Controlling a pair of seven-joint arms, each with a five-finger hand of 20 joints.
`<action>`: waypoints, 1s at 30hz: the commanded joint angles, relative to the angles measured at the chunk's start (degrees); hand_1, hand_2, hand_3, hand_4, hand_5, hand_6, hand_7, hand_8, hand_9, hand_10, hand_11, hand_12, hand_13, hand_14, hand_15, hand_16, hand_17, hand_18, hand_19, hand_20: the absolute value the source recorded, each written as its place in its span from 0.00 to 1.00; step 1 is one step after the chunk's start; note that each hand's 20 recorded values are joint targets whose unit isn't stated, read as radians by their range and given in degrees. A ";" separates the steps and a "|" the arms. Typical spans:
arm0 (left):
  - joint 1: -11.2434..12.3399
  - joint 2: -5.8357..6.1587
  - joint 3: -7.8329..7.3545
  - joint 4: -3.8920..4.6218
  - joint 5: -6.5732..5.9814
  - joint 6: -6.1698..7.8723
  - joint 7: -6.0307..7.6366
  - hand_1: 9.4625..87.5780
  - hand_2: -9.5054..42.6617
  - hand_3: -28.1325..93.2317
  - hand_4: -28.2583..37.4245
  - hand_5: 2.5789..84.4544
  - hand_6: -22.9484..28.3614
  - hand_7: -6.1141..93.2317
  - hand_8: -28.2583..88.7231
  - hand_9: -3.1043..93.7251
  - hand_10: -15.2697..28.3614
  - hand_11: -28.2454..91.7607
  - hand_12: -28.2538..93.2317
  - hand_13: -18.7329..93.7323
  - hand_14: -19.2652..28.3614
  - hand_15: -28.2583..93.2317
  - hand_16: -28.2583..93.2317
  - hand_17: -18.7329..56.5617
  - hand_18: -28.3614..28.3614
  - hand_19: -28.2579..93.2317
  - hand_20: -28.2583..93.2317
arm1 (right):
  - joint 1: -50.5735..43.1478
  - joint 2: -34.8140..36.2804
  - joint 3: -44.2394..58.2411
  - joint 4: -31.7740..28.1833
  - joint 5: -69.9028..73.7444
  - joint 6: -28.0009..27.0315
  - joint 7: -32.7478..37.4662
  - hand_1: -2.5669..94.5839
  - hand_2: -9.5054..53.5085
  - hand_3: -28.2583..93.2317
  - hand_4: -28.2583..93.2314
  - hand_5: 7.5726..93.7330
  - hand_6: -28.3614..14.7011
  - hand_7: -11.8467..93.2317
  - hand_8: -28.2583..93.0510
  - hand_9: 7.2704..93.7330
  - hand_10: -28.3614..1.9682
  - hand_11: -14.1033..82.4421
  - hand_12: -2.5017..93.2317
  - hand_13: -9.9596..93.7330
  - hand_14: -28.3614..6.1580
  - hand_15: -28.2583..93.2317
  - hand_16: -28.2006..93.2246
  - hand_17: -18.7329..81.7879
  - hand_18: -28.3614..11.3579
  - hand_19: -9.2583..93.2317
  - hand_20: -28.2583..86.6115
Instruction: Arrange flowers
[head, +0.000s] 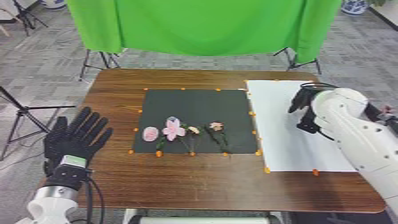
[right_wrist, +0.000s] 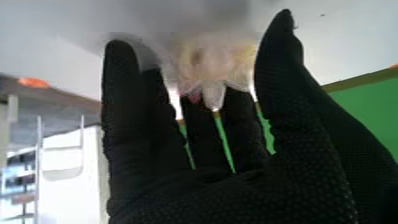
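The right robot hand is at the white paper on the brown surface. It is closing its thumb and fingers around a flower, near their tips. The flower has pale, thin petals, some yellow and a little pink.

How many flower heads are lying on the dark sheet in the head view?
4 on the dark sheet, left to right: a round pink bloom, a large pink flower, a small pale flower and a peach flower. Others could be hidden beneath.
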 joint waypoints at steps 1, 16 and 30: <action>0.49 -0.90 -0.19 0.19 -0.01 -0.92 -0.73 0.24 0.34 0.83 0.00 0.46 0.63 0.20 0.17 0.38 0.72 0.39 0.33 0.37 0.74 0.53 0.18 0.14 0.77 0.55 0.30 | -5.35 0.19 -1.38 -0.41 -6.36 3.46 -4.89 0.58 0.10 0.84 0.00 0.60 0.64 0.35 0.16 0.66 0.56 0.34 0.27 0.67 0.56 0.54 0.43 0.60 0.32 0.77 0.34; 1.99 -1.32 -1.35 -0.35 -0.08 -0.03 -0.41 0.24 0.35 0.83 0.00 0.46 0.63 0.21 0.17 0.38 0.72 0.39 0.33 0.37 0.75 0.53 0.19 0.15 0.77 0.55 0.30 | -17.64 4.63 8.49 -24.34 -7.83 7.69 -15.71 0.62 0.08 0.78 0.00 0.73 0.69 0.37 0.20 0.85 0.63 0.26 0.40 0.77 0.65 0.51 0.52 0.60 0.33 0.80 0.40; 0.56 -1.08 -0.71 0.01 -0.04 0.00 -1.18 0.24 0.35 0.83 0.00 0.46 0.63 0.21 0.17 0.38 0.72 0.39 0.33 0.37 0.75 0.53 0.19 0.15 0.77 0.55 0.30 | -19.45 -2.29 3.02 -28.94 -12.98 0.51 -22.25 0.61 0.08 0.79 0.00 0.69 0.68 0.36 0.20 0.81 0.62 0.25 0.37 0.75 0.65 0.50 0.52 0.57 0.31 0.79 0.41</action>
